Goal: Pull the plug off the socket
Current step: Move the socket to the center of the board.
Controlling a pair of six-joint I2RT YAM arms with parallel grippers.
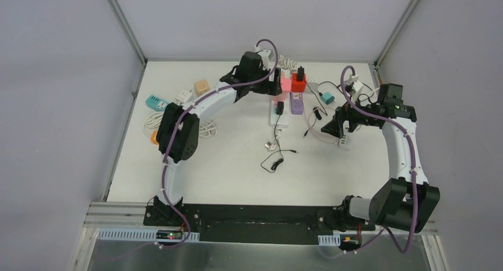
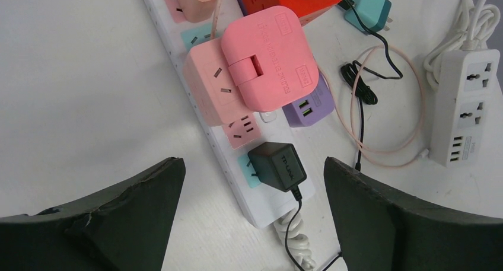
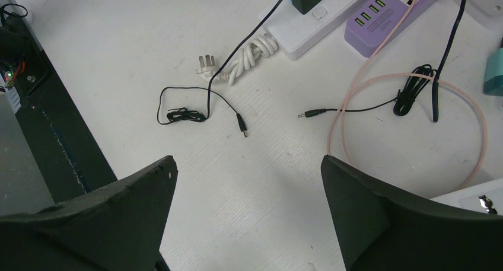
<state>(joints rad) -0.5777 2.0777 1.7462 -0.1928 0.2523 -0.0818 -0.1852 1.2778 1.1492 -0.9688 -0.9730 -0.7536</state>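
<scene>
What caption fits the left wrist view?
Open left claw hovers above black adapter plugged into white power strip, beside pink cube adapter.

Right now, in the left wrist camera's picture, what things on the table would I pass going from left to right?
Pale pink socket cube → black plug → bundled black cable → short white power strip. The brighter pink, purple and teal adapters overlap these, so I leave them out.

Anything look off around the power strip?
Yes. The pink adapter sits twisted on the paler pink cube below it, overhanging the purple USB adapter. The plug of the white power strip lies loose on the table.
</scene>
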